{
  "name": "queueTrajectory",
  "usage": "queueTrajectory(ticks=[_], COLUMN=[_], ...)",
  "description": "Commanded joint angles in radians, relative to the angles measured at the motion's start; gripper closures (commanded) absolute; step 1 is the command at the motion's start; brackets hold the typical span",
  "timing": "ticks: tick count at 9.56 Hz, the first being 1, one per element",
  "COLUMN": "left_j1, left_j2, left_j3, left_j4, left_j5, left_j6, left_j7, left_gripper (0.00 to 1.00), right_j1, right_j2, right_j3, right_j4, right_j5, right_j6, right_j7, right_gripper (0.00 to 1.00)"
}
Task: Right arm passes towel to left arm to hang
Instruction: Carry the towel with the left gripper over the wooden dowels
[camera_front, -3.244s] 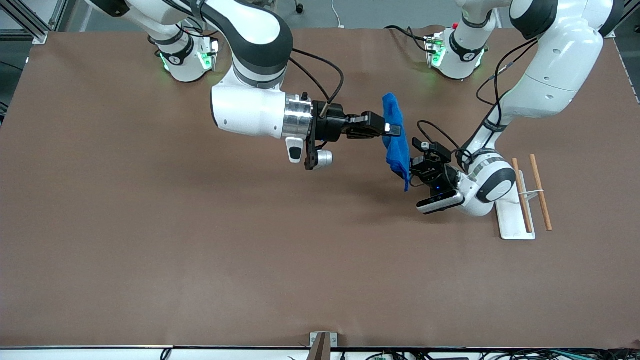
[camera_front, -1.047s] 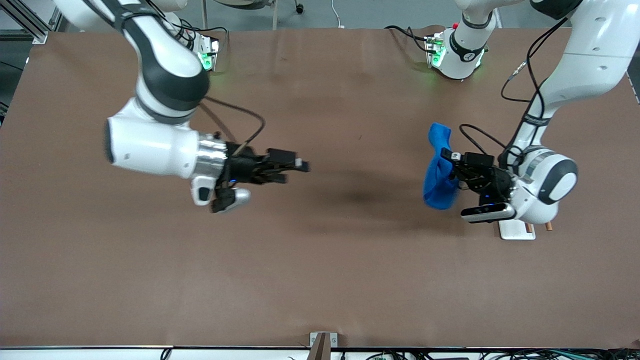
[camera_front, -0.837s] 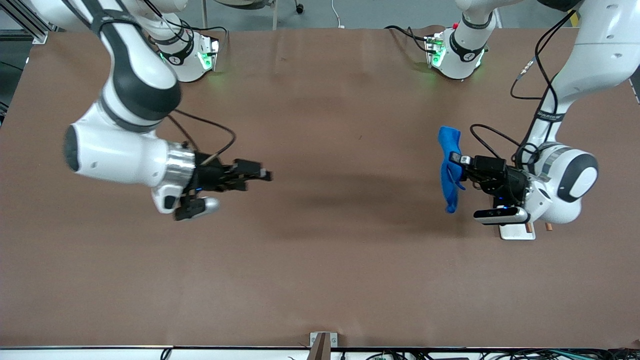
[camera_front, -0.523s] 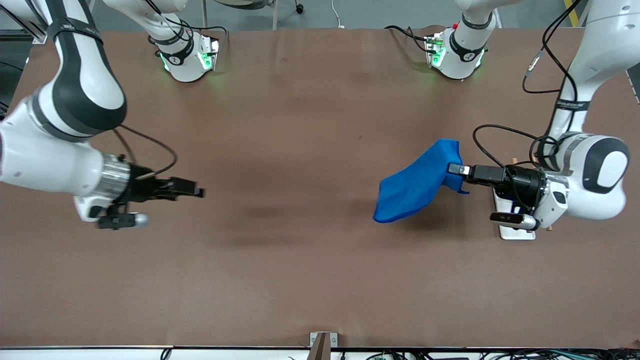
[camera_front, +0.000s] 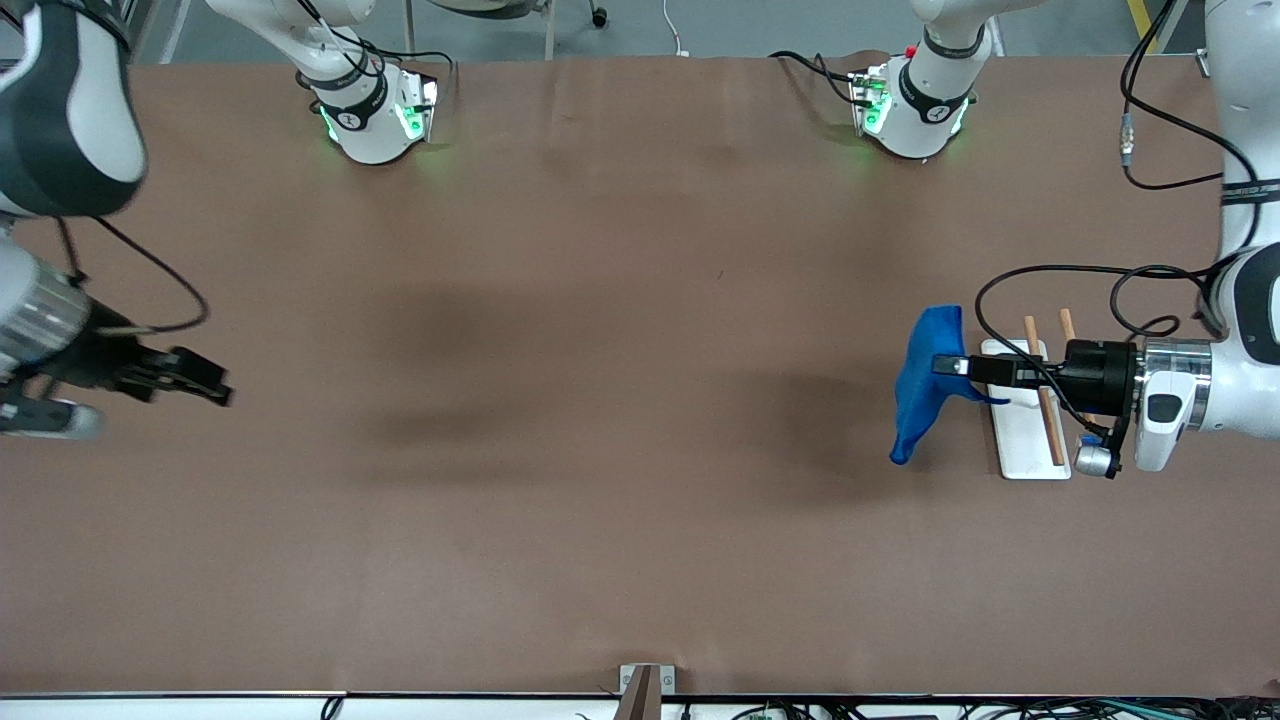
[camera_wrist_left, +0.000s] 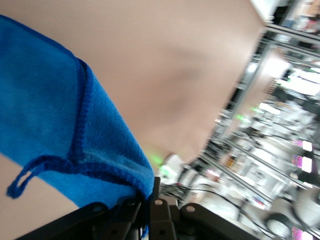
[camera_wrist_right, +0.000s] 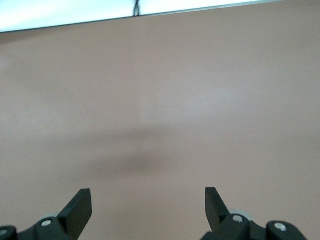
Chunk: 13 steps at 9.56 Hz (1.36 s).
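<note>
The bright blue towel (camera_front: 928, 375) hangs from my left gripper (camera_front: 948, 366), which is shut on its upper edge and holds it in the air beside the white rack base (camera_front: 1015, 430). In the left wrist view the towel (camera_wrist_left: 55, 140) fills one side, with its small loop (camera_wrist_left: 20, 181) dangling from a corner. My right gripper (camera_front: 212, 388) is open and empty, held over the table at the right arm's end. Its two fingers (camera_wrist_right: 80, 206) stand wide apart above bare table.
A rack with a white base and two wooden rods (camera_front: 1042, 392) lies on the table under my left arm's wrist. The brown table mat (camera_front: 600, 450) spreads wide between the two arms. Both arm bases stand along the table edge farthest from the front camera.
My right gripper has let go of the towel and drawn back to its own end of the table. My left gripper has carried the towel toward the rack, and the towel has swung back to hanging.
</note>
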Motion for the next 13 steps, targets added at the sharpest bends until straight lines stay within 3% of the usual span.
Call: queueTrajectory(ticks=[1,4,7,8,11,13], left_j1=[0.019,0.027,0.030,0.062,0.105,0.136], left_j2=[0.020,0.020,0.025,0.026,0.028,0.025], left_j3=[0.001,0.001,0.001,0.001,0.000,0.000], left_j4=[0.010,0.007,0.006,0.004,0.007,0.012], left_j5=[0.179,0.397,0.570,0.587,0.690,0.715], left_j6=[0.030,0.079,0.088,0.088,0.088,0.085], left_j7=[-0.005,-0.098,-0.209,-0.188,-0.045,0.063], left_gripper=[1.00,1.00,1.00,1.00,1.00,1.00], right_j1=[0.009,0.018,0.087,0.098,0.095,0.057], right_j2=[-0.046,-0.136,-0.291,-0.291,-0.232,-0.228], right_j3=[-0.082,-0.146,-0.274,-0.288,-0.278,-0.194], right_j4=[0.039,0.033,-0.123,-0.099,-0.017,-0.016], right_j5=[-0.036,-0.021,-0.001,0.024,-0.011,-0.076], right_j6=[-0.037,-0.159,-0.245,-0.277,-0.299,-0.301], right_j7=[-0.062,-0.048,-0.048,-0.062,-0.077,-0.076], right_gripper=[0.00,0.00,0.00,0.00,0.00,0.00])
